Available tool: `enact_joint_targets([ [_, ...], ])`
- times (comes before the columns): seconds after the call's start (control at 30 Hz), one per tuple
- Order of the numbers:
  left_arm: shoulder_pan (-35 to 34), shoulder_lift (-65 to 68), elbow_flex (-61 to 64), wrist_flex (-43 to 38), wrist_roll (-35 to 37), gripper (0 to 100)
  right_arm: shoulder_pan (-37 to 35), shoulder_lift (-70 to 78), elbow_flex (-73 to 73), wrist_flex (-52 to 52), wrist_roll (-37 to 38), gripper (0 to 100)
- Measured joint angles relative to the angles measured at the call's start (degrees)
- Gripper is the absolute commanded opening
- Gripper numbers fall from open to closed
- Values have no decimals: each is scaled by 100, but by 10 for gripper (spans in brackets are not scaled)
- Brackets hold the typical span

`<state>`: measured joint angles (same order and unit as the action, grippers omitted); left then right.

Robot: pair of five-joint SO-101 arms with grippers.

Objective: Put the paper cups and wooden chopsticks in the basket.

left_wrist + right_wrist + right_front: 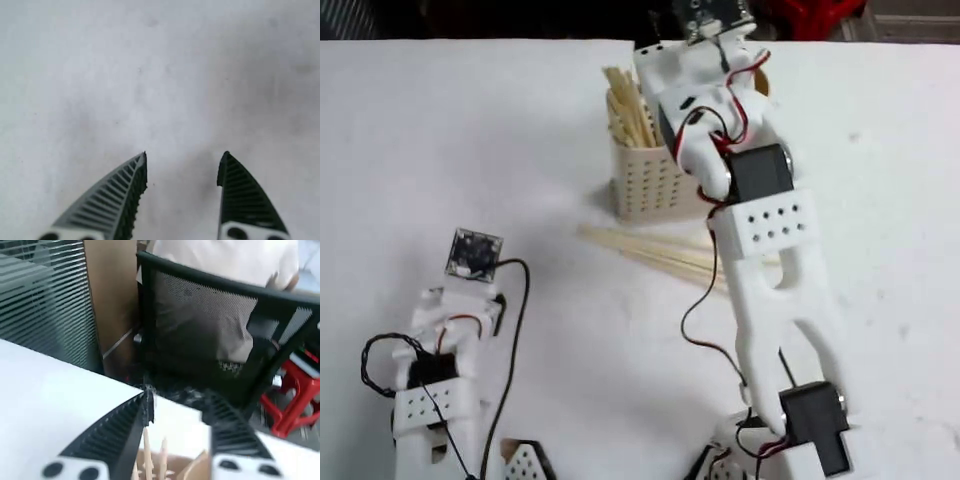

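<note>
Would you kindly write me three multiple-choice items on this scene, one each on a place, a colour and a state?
1. The loose chopsticks lie: A on a chair B on the table beside the basket C in a drawer
2. The basket is: A white B red C black
3. The left end effector is: A shut on a cup B shut on chopsticks C open
Answers: B, they lie flat by the basket; A, its perforated wall is white; C, its fingers stand apart.

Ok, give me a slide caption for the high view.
Right pincer open over the basket of chopsticks; loose chopsticks lie on the table beside it.
</note>
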<state>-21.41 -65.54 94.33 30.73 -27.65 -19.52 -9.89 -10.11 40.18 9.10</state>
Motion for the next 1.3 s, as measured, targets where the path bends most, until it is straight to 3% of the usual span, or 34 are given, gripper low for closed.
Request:
enact_joint_targets([
  [0.17,0,0,0,0,0,234,18,-9,-9,870,-35,212],
  [0.27,0,0,0,0,0,234,88,-97,-9,2066,457,204],
  [0.43,0,0,0,0,0,234,229,-325,308,4132,1442,37],
  [0.63,0,0,0,0,0,234,730,-1160,1618,4440,2057,21],
  [0.8,0,0,0,0,0,234,905,-1662,3182,3727,2690,22],
  [1.0,0,0,0,0,0,234,949,-1248,5178,1802,3297,22],
  [1.3,0,0,0,0,0,234,1099,686,5565,-1196,3367,20],
])
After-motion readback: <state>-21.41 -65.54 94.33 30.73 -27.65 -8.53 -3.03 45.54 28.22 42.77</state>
